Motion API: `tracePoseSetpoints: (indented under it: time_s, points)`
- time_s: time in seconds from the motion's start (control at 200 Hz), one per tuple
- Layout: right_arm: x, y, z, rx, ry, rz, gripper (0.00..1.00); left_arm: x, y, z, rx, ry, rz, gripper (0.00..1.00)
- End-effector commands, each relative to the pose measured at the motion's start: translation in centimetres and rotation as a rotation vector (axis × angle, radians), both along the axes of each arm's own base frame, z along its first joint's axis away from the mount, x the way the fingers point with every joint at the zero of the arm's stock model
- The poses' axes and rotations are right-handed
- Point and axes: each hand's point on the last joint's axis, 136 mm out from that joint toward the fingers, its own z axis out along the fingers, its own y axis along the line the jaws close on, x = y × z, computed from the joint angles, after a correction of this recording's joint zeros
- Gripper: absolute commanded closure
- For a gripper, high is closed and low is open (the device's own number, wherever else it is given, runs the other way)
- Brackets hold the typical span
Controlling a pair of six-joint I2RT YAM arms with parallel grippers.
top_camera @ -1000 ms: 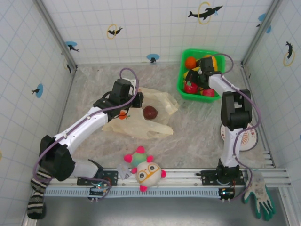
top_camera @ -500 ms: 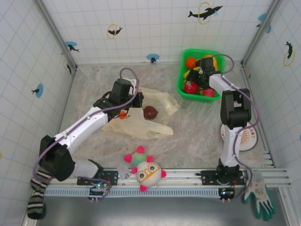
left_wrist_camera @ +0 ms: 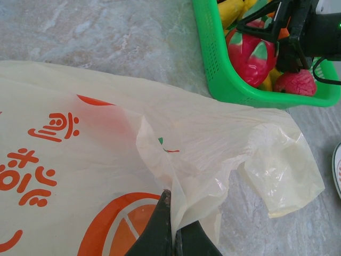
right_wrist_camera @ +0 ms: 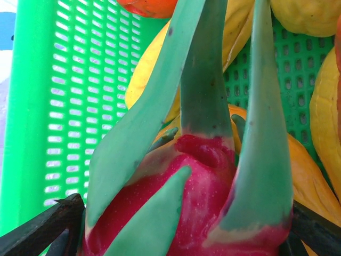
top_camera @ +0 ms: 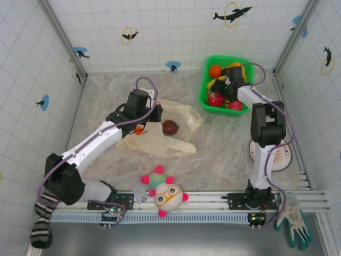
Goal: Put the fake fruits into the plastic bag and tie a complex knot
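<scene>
Left arm (top_camera: 98, 140) and right arm (top_camera: 262, 160) share white links and black joints, each trailed by a thin purple cable (top_camera: 143, 81). Black bases (top_camera: 113, 204) at 6 o'clock show green and red lights; the left tool (left_wrist_camera: 171, 218) has dark tapered fingers.

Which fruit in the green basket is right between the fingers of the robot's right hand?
The pink dragon fruit with long green leaves: it sits between the right hand's two dark fingers. The yellow fruits and the orange fruit lie beyond it.
</scene>
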Motion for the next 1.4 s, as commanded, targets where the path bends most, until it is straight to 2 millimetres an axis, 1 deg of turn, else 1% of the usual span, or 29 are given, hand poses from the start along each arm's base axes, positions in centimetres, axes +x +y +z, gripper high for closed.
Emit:
tracePoseSetpoints:
  time_s: [0.0,0.135,0.205,0.335,0.42,0.525,0.565,0.666,0.681,0.696,0.736,0.801,0.886,1.066,1.211,1.396]
  points:
    - [0.1,1.8,4.8,0.132,-0.105,0.038,0.30,0.1,0.4,1.7,0.001,-0.034,-0.001,1.00]
    - [0.3,1.4,8.1,0.144,-0.183,0.036,0.30,0.1,0.3,1.8,-0.008,-0.036,-0.002,1.00]
    - [0.2,1.0,9.4,0.149,-0.219,0.027,0.31,0.1,0.2,1.8,-0.012,-0.034,-0.005,1.00]
    - [-0.2,0.4,10.6,0.153,-0.251,0.022,0.31,0.1,0.2,1.7,-0.012,-0.032,-0.004,1.00]
    - [-0.5,-0.1,10.8,0.152,-0.270,0.009,0.31,0.1,0.2,1.7,-0.012,-0.031,-0.005,1.00]
    - [-0.8,-0.5,9.3,0.119,-0.214,0.000,0.29,0.1,0.2,1.6,-0.010,-0.030,-0.006,1.00]
    - [-1.1,-0.4,8.5,0.096,-0.179,0.007,0.25,0.1,0.2,1.6,-0.009,-0.030,-0.005,1.00]
    - [-2.1,-0.1,6.5,0.000,-0.094,0.041,0.10,0.2,0.3,1.7,-0.006,-0.033,-0.001,1.00]
    - [-2.2,0.1,6.2,-0.009,-0.084,0.051,0.08,0.1,0.3,1.7,-0.006,-0.033,-0.002,1.00]
    - [-2.1,-0.3,6.0,-0.043,-0.081,0.038,0.07,0.1,0.4,1.7,-0.005,-0.033,-0.001,1.00]
    - [-2.4,-0.4,5.3,-0.085,-0.056,0.041,0.03,0.1,0.4,1.7,-0.004,-0.032,-0.001,1.00]
    - [-2.6,-0.4,4.4,-0.138,-0.023,0.055,0.00,0.1,0.5,1.7,0.000,-0.032,0.002,1.00]
    - [-3.0,-0.5,3.5,-0.200,0.014,0.073,0.00,0.0,0.5,1.7,0.003,-0.031,0.000,1.00]
    - [-3.4,0.9,1.9,-0.235,0.076,0.135,0.00,0.0,0.7,1.7,0.010,-0.033,0.003,1.00]
    - [-2.9,1.6,1.4,-0.236,0.089,0.143,0.00,0.0,0.7,1.6,0.012,-0.028,0.001,1.00]
    - [-2.5,2.0,0.1,-0.246,0.130,0.155,0.00,-0.1,0.7,1.4,0.018,-0.026,0.000,1.00]
